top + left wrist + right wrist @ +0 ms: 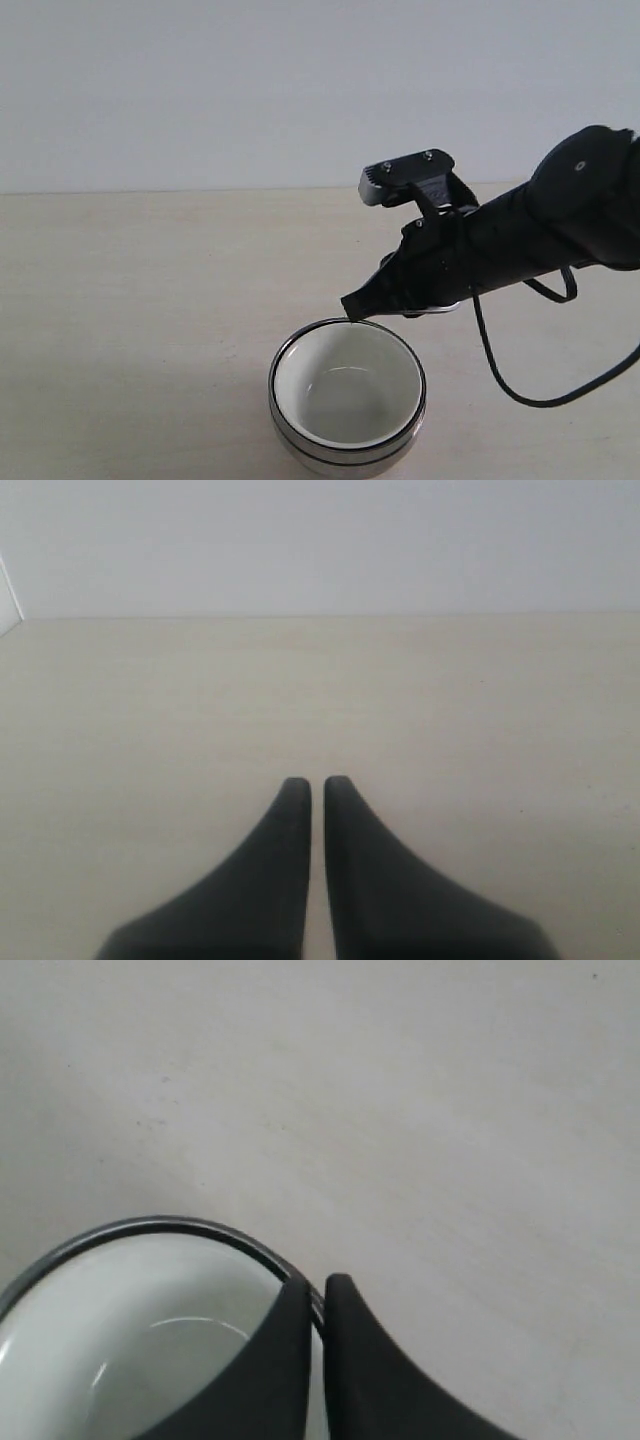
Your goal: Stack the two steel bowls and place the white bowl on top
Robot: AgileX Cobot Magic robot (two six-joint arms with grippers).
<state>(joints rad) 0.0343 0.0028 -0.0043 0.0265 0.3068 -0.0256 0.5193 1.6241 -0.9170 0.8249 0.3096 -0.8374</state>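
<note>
White bowl (pixel 345 395): round, glossy, off-white, upright and empty. It sits nested inside the steel bowls (pixel 345 458) near the front edge of the exterior view, a little right of centre. Its rim lies just within the steel rim and about level with it.

Steel bowls: a shiny, mirror-like wall with a dark line running round it below the rim. The stack stands on the bench (pixel 120 300). How many steel shells lie under the white one cannot be told for certain. In the right wrist view the steel rim (pixel 150 1226) shows as a thin dark ring around the white inside (pixel 130 1360).

Right fingers (pixel 352 306): black and tapered, drawn close together with only a thin slit between them. The tips sit at the far rim of the stack. In the right wrist view (pixel 290 1330) one finger lies over the white inside and the other over the outer side, with the rim showing in the slit. Whether they pinch or touch the rim cannot be told.

Right arm (pixel 540 230): black, reaching in from the right, with a black cable (pixel 545 404) looping below it.

Left fingers (pixel 295 805): black, nearly touching, holding nothing, over bare bench.
</note>
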